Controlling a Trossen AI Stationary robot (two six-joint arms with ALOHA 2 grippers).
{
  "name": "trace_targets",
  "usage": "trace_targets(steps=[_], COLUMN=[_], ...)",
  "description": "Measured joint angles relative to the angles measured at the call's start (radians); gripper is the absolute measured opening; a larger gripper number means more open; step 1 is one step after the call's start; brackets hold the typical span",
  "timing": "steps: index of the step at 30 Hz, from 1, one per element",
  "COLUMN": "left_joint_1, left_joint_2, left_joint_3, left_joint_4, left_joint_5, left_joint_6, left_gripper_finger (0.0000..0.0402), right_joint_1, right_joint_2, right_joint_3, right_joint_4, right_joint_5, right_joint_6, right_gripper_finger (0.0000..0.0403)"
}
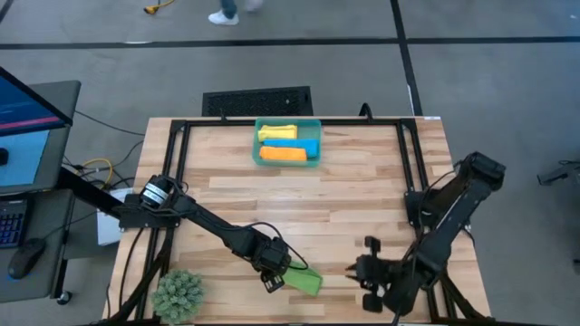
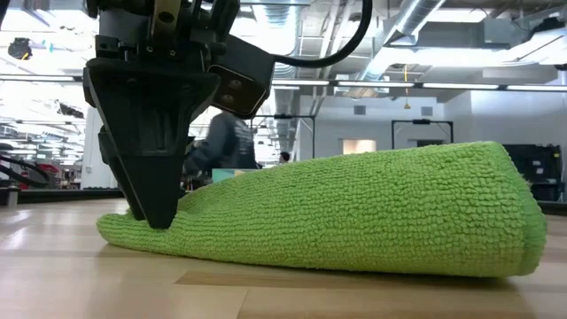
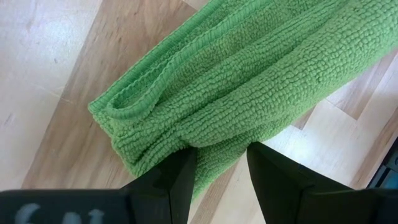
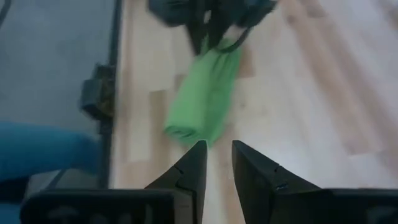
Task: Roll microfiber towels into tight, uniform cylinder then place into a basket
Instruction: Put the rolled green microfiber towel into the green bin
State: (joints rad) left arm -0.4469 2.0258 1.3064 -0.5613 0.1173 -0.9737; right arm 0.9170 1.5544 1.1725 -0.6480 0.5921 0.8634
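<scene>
The left tool is pinching the green towel roll's end on the tabletop; the right tool, slightly parted and empty, should be grabbing the far end squarely.

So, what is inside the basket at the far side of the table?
The basket holds rolled towels: a yellow towel, a blue towel and an orange towel. Its floor beneath them is covered. The green towel is outside.
</scene>
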Motion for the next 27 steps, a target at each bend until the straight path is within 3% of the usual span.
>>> trace_targets(steps=[8, 14, 20, 27], left_joint_1=[0.0, 0.0, 0.0, 0.0], left_joint_2=[0.0, 0.0, 0.0, 0.0], left_joint_3=[0.0, 0.0, 0.0, 0.0], left_joint_4=[0.0, 0.0, 0.0, 0.0], left_joint_5=[0.0, 0.0, -0.002, -0.006], left_joint_6=[-0.005, -0.008, -0.008, -0.008], left_gripper_finger=[0.0143, 0.0143, 0.0143, 0.0143], right_joint_1=[-0.052, -0.046, -0.001, 0.019], right_joint_2=[-0.095, -0.118, -0.109, -0.092], right_joint_3=[-0.157, -0.311, -0.405, -0.415], right_joint_4=[0.066, 0.317, 0.523, 0.562], right_joint_5=[0.051, -0.065, -0.069, -0.077], right_joint_6=[-0.038, 0.012, 0.223, 0.39], right_gripper_finger=[0.0097, 0.0097, 0.0097, 0.0097])
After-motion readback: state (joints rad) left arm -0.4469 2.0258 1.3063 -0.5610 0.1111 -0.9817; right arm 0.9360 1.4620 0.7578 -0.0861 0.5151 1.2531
